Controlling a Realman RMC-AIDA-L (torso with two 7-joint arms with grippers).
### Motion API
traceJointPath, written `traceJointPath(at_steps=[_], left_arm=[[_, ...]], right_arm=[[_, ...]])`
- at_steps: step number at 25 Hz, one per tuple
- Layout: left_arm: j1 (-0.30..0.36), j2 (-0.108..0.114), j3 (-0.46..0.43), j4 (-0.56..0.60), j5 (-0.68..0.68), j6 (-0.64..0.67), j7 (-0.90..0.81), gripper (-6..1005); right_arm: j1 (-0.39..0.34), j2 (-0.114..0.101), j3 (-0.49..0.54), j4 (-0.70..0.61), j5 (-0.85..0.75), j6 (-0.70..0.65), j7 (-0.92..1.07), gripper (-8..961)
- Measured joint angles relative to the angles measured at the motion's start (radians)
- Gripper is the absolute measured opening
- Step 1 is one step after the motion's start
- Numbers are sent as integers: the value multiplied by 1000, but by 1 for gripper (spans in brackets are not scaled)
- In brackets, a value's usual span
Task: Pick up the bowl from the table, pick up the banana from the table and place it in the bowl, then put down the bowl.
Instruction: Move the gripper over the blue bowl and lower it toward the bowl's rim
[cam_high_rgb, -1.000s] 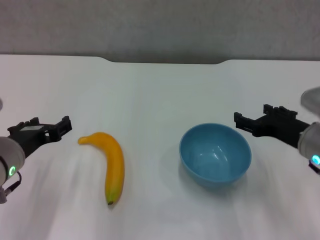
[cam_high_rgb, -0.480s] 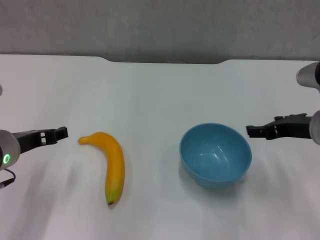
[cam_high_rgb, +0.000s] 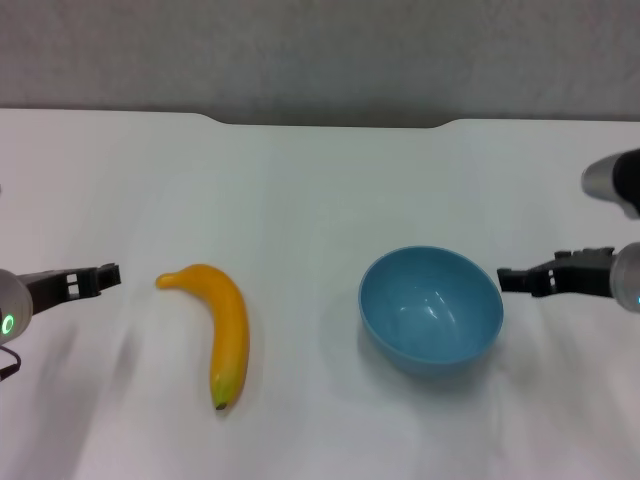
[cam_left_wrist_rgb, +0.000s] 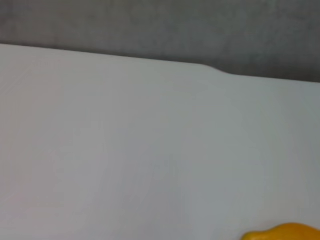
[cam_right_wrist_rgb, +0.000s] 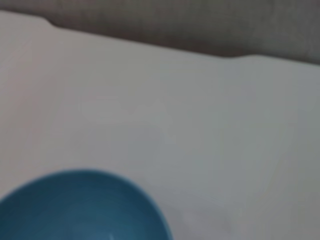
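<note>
I've got black fingers on the left gripper (cam_high_rgb: 100, 277) and right gripper (cam_high_rgb: 512, 279), each on a rounded grey wrist, green light glowing on the left one

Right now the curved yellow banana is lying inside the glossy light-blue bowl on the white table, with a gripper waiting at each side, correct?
Not quite. The head view shows the curved yellow banana lying on the white table to the left of the empty glossy light-blue bowl, not inside it. The left gripper and right gripper do wait at each side.
</note>
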Motion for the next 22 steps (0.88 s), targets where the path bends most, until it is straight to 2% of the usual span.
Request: traceJointPath(at_steps=[3,9,14,22], left_arm=[[0,-8,-9,17,11,-6,0,790],[-23,-9,-29,85,8,-29,0,790],[-25,-9,-33,96,7,-37,0,790],[-16,-8,-34,96,6,-50,0,790]], right_arm=[[14,0,-23,-34,-1,-15,9,882],[19,0,-56,-47,-4,-64,14,882],[22,0,-73,-54,-3,-82,14,881],[81,2,-155,-183,6,-169,15,880]])
